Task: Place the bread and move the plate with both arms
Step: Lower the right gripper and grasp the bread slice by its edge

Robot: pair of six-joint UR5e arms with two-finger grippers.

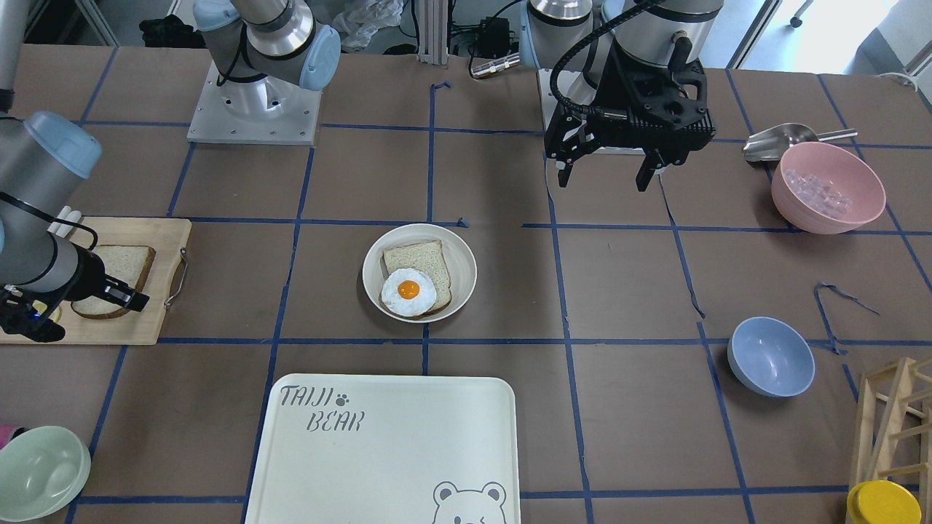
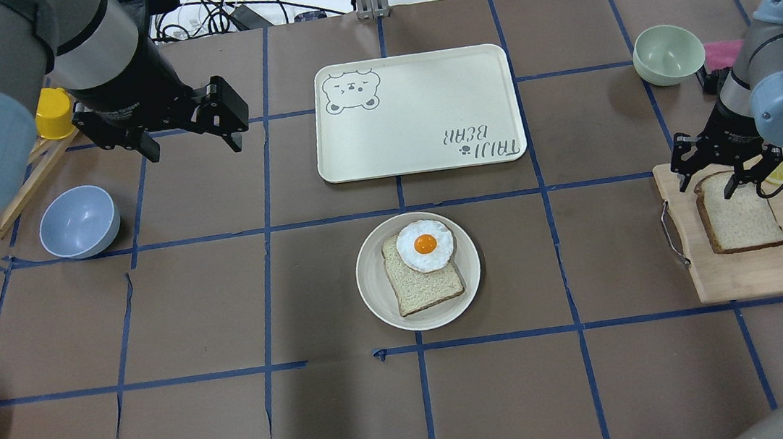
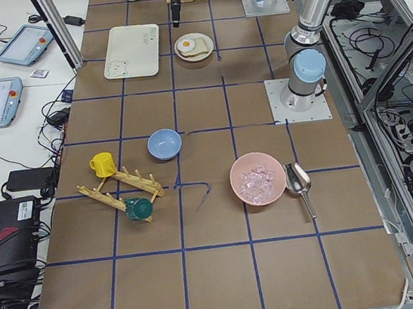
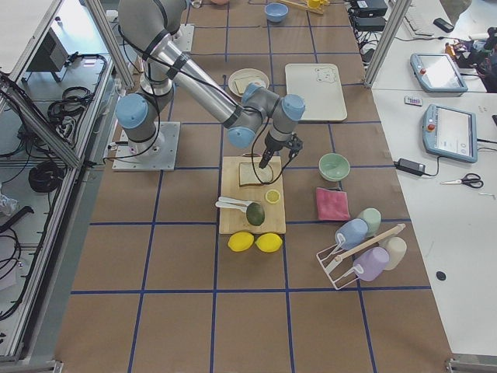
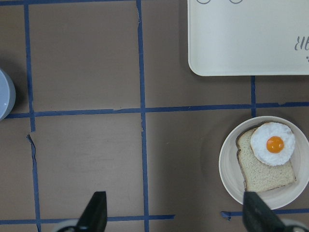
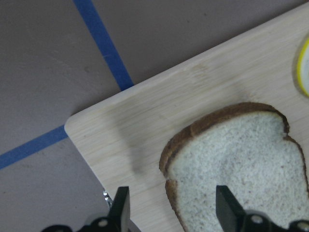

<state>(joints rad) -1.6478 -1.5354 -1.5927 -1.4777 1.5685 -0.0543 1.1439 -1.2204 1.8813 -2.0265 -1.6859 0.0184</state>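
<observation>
Bread (image 2: 740,215) flat on cutting board (image 2: 732,278) at 3 o'clock of plate (image 2: 372,301), right pincer (image 2: 706,191) apart over its edge; left pincer (image 2: 195,151) apart, aloft at plate's 10 o'clock

There are two bread slices (image 2: 741,220), one fried egg (image 2: 425,246), one plate (image 2: 378,301), one bear-print tray (image 2: 418,129), three bowls (image 2: 79,222) and one cutting board (image 2: 747,277).

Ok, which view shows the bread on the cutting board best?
Overhead exterior: almost all of the bread shows on the cutting board. Right wrist view crops it close-up; front-facing has the right gripper covering part; exterior right shows it tiny.
</observation>
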